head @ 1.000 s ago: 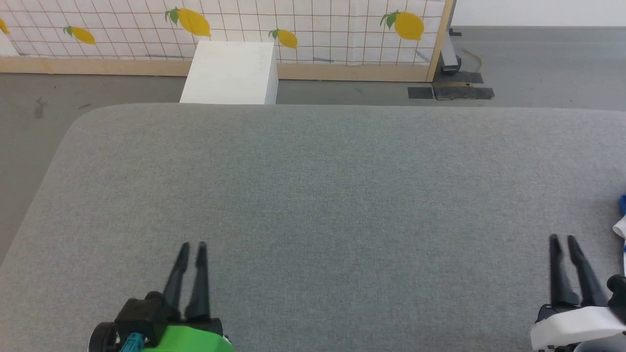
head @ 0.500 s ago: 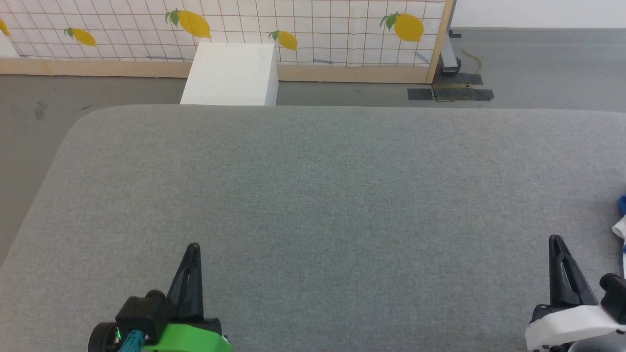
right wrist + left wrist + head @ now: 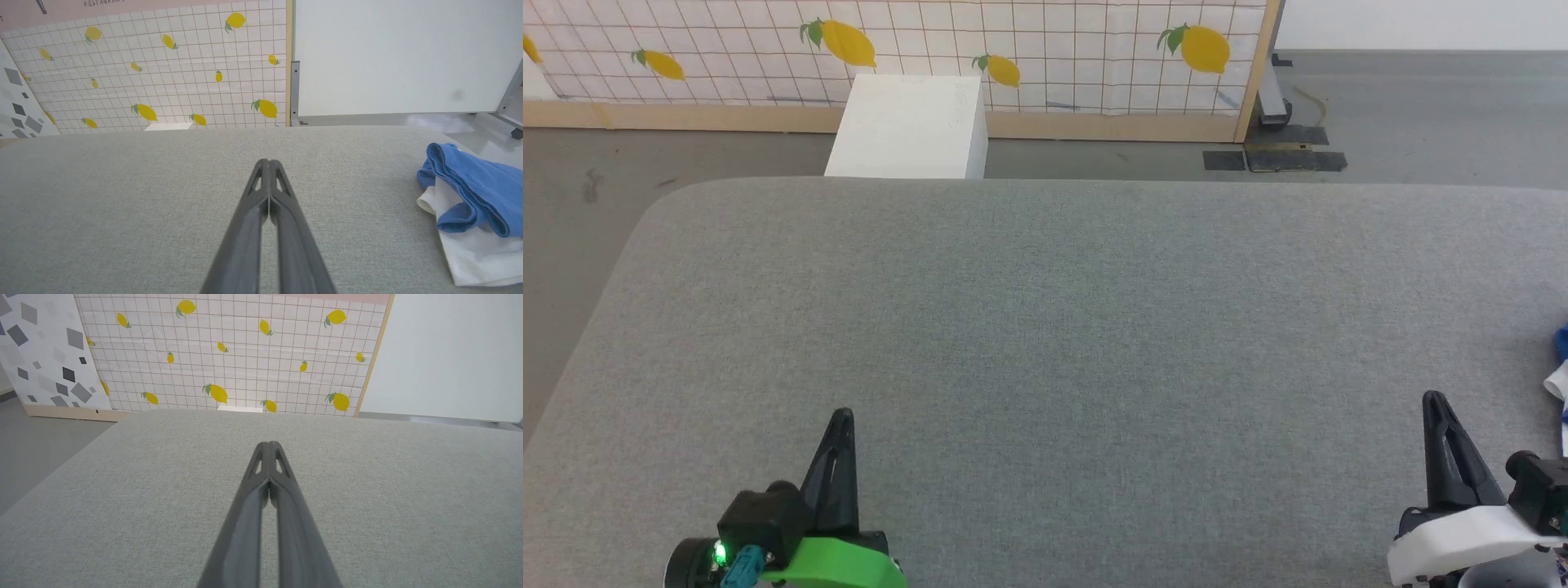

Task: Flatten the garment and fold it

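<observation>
The garment (image 3: 476,192) lies bunched at the far right edge of the grey padded table (image 3: 1045,310), a fold of blue cloth heaped over white cloth, and it touches neither gripper. At the near left, the left gripper (image 3: 843,415) hovers low over the table with its two dark fingers pressed together, tips touching. Past the table's far edge, a white box (image 3: 907,122) stands on the floor against a lemon-printed grid panel (image 3: 1054,41). At the near right, the right gripper (image 3: 1433,400) also has its fingers closed tip to tip, near the garment's left side but apart from it.
</observation>
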You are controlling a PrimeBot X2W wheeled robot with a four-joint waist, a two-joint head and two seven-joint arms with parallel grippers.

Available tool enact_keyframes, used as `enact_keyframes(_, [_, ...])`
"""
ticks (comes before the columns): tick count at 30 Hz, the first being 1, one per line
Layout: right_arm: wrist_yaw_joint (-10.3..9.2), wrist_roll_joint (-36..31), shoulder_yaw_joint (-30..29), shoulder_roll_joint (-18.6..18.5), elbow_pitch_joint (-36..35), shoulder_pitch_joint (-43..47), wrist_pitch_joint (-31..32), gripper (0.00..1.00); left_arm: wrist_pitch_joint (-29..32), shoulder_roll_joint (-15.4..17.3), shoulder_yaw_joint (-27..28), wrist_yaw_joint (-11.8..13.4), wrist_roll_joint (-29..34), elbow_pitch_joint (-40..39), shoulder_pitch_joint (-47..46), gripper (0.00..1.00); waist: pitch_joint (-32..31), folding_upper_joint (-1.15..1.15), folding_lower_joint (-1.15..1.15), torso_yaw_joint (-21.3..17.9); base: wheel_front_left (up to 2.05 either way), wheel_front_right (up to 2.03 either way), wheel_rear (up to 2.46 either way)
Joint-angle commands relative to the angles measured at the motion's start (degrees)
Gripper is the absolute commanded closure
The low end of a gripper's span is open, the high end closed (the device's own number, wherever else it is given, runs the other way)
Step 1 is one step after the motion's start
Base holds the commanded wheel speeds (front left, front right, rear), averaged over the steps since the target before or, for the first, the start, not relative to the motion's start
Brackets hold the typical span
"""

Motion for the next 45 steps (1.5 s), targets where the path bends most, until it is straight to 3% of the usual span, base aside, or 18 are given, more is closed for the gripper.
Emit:
enact_keyframes(1, [-0.02,-0.53,0.41,0.02,-0.38,-0.91,0.30,1.00,0.29,-0.36,0.22,0.09,0.58,0.20,-1.39,1.00,-0.03,0.00,0.00,0.00,0.00,0.00,0.00])
enact_keyframes(45, [-0.06,-2.91,4.93,0.05,-1.42,-2.71,3.77,1.00,5.62,-1.06,2.34,0.22,4.57,1.02,-3.84,1.00,-0.87,0.00,0.00,0.11,0.00,0.00,0.00])
